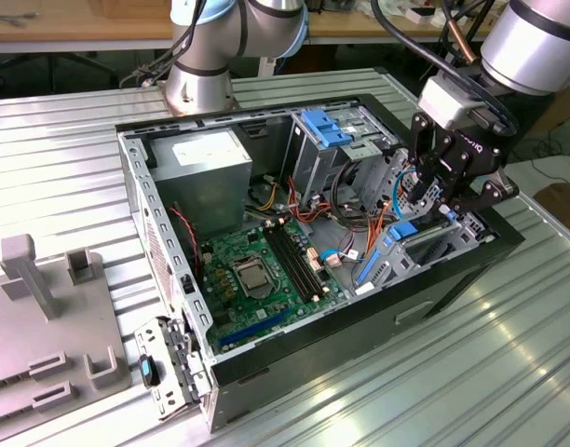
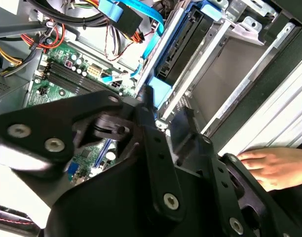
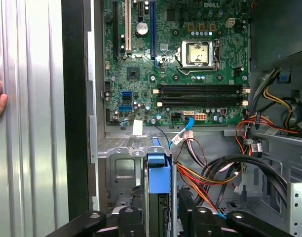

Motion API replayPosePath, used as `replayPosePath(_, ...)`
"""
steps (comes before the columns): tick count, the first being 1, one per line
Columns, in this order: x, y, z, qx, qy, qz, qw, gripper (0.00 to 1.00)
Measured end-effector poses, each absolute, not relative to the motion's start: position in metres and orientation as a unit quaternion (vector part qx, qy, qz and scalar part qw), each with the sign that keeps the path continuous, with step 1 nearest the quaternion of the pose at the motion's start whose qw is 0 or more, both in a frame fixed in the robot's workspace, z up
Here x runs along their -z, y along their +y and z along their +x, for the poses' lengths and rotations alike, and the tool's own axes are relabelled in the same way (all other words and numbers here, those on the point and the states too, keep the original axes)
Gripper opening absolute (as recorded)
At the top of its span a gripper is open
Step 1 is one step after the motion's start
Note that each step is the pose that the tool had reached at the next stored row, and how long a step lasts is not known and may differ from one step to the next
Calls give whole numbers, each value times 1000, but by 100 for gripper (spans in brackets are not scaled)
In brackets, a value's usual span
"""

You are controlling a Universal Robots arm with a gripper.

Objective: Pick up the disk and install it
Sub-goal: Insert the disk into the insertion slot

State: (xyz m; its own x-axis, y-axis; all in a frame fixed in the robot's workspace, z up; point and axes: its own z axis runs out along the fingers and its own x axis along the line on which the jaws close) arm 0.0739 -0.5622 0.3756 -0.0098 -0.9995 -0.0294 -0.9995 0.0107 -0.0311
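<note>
The disk (image 3: 158,173) stands on edge in the silver drive cage (image 3: 119,168) at the front corner of the open computer case (image 1: 155,223). Its blue plastic frame (image 2: 158,90) faces outward and its dark side (image 2: 183,47) lies along the cage wall. My gripper (image 1: 425,191) hangs over that cage on the exterior view's right. In the first wrist view the black fingers (image 3: 135,217) close in on both sides of the disk, so the gripper (image 3: 161,213) is shut on it.
A person's hand (image 2: 269,168) rests on the ribbed metal table beside the case, close to my gripper. Bundled cables (image 3: 225,173) run next to the cage. The green motherboard (image 1: 257,270), the grey power supply (image 1: 206,163) and a grey fixture (image 1: 43,307) lie further to the exterior view's left.
</note>
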Motion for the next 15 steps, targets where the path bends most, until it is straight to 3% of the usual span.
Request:
replayPosePath(1,-376,-562,74,1,711,-703,21,36)
replayPosePath(3,-376,-562,74,1,711,-703,21,24)
replayPosePath(4,-376,-562,74,1,711,-703,21,12)
replayPosePath(15,-375,-562,74,1,711,-703,21,11)
